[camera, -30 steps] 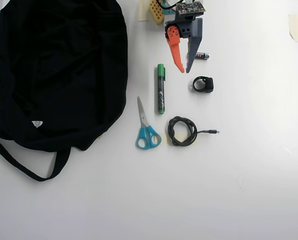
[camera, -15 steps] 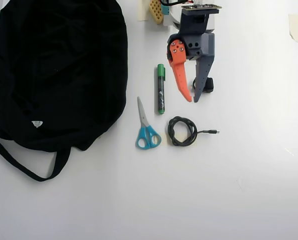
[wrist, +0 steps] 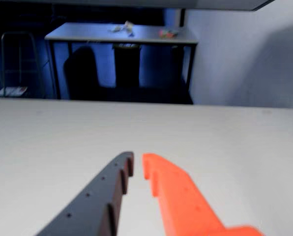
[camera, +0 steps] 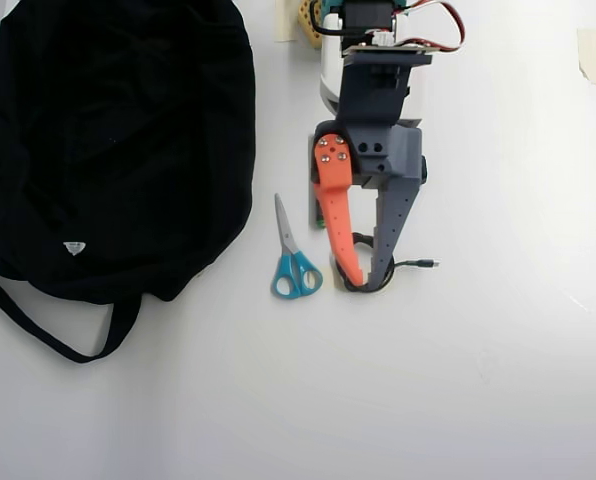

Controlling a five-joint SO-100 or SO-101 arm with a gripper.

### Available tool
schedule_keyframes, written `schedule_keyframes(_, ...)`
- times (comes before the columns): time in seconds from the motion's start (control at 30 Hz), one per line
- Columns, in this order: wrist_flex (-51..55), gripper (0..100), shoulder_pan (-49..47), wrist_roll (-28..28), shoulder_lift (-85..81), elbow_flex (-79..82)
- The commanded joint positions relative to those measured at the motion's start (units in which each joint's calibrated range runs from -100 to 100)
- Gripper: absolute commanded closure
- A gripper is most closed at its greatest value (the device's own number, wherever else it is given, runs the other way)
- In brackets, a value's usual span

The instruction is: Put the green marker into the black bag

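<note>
The black bag lies at the left of the overhead view, straps trailing toward the bottom left, with a small white label. My gripper reaches down the middle of that view with its orange and grey fingers close together and nothing between them. In the wrist view the gripper is held over bare table with only a narrow gap between the tips. Of the green marker, only a small green bit shows beside the orange finger; the rest is hidden under the gripper. It does not show in the wrist view.
Blue-handled scissors lie just left of the gripper, between it and the bag. A thin black cable with a plug lies under and right of the fingertips. Tape pieces sit at the top right. The wrist view shows the table's far edge.
</note>
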Motion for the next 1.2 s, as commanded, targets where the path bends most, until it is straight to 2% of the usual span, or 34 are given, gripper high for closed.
schedule_keyframes(0.0, -0.9, 97, -0.1, 0.2, -0.7, -3.1)
schedule_keyframes(0.6, -0.2, 97, -0.7, 0.2, -7.6, 5.3)
schedule_keyframes(0.73, 0.1, 98, -2.0, -0.4, -17.0, 17.7)
schedule_keyframes(0.8, 4.1, 98, -1.7, -0.4, -23.4, 22.5)
schedule_keyframes(0.9, 19.0, 97, -1.8, -0.4, -32.2, 27.5)
schedule_keyframes(1.07, 35.2, 97, -1.7, -0.4, -35.4, 30.6)
schedule_keyframes(1.17, 40.1, 97, -1.8, -1.4, -35.4, 31.5)
